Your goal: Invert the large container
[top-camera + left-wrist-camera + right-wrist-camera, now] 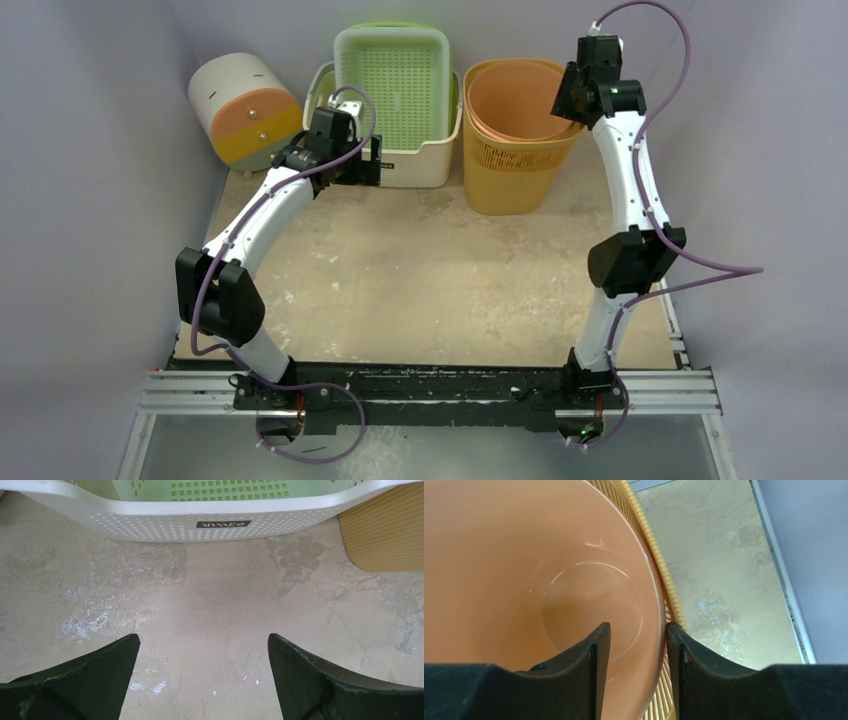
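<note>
The large container (515,100) is an orange round tub. It stands mouth up at the back right, nested in a yellow slatted basket (510,175). My right gripper (567,105) hangs over its right rim. In the right wrist view the gripper (638,627) straddles the tub's wall (651,595), one finger inside the tub and one outside by the yellow rim (659,565). The jaws stand apart, with a gap to the wall on the inner side. My left gripper (365,160) (203,640) is wide open and empty, well above the table in front of the white basket (150,522).
A white perforated basket (425,165) holding a green tray (392,80) stands at the back centre. A cream and orange cylinder (245,110) lies on its side at the back left. Purple walls close in both sides, and the yellow basket's corner (385,530) lies right of the left gripper.
</note>
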`<action>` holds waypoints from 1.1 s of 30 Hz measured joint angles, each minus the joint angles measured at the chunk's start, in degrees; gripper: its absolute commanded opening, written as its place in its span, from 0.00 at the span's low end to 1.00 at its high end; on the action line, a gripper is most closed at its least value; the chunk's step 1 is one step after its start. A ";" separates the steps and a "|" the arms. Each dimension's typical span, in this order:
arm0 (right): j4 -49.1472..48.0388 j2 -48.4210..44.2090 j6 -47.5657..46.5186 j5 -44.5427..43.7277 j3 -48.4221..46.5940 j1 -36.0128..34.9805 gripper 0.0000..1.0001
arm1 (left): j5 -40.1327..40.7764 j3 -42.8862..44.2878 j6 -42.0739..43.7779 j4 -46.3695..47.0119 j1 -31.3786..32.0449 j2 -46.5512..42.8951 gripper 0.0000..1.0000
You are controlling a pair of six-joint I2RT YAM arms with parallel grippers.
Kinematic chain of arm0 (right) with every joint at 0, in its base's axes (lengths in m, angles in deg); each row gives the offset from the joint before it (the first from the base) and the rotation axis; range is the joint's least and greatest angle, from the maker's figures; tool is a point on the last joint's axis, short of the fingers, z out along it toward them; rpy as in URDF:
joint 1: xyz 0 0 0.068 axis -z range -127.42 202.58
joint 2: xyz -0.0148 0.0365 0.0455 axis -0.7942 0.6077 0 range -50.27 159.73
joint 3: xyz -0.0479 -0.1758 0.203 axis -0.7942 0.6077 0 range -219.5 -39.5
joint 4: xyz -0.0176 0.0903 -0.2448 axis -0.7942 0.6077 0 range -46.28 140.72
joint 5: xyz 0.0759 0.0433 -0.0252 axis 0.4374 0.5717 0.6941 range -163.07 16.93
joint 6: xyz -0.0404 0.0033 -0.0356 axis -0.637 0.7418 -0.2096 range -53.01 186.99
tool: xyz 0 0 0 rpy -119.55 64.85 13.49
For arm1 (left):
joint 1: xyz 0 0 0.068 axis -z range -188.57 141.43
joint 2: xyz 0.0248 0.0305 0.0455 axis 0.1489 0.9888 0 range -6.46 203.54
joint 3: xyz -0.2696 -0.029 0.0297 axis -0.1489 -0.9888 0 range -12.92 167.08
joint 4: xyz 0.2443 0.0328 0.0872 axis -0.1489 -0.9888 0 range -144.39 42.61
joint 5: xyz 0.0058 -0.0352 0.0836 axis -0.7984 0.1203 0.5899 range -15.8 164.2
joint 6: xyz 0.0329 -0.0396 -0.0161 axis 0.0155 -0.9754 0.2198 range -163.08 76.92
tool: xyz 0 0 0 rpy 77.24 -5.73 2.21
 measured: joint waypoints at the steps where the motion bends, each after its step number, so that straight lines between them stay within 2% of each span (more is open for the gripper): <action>1: -0.13 0.00 0.00 -0.04 0.11 -0.02 0.42 | 0.00 -0.04 0.00 0.00 0.00 0.00 0.96; 3: -0.59 -0.02 -0.04 -0.42 0.74 -0.11 0.35 | 0.04 -0.24 0.02 0.02 0.00 0.00 0.96; 6: -2.03 -0.37 -0.37 -2.05 2.47 -0.17 0.00 | 0.17 -0.68 0.07 -0.02 0.00 -0.02 0.96; 16: -3.32 -0.94 -0.87 -4.22 3.13 -0.33 0.00 | 1.20 -1.18 0.90 -0.20 0.00 -0.09 0.96; 23: -0.96 1.01 -1.64 -0.98 -8.87 -0.26 0.00 | 2.08 -0.74 0.92 -0.39 0.00 -0.09 0.96; 27: -5.40 -3.87 -2.05 1.11 -7.41 -0.26 0.00 | 3.65 -0.04 1.55 -0.44 0.00 -0.09 0.96; 33: -16.41 -15.80 -3.15 3.93 1.73 -0.28 0.00 | 7.85 0.46 2.60 -0.39 -0.04 -0.26 0.96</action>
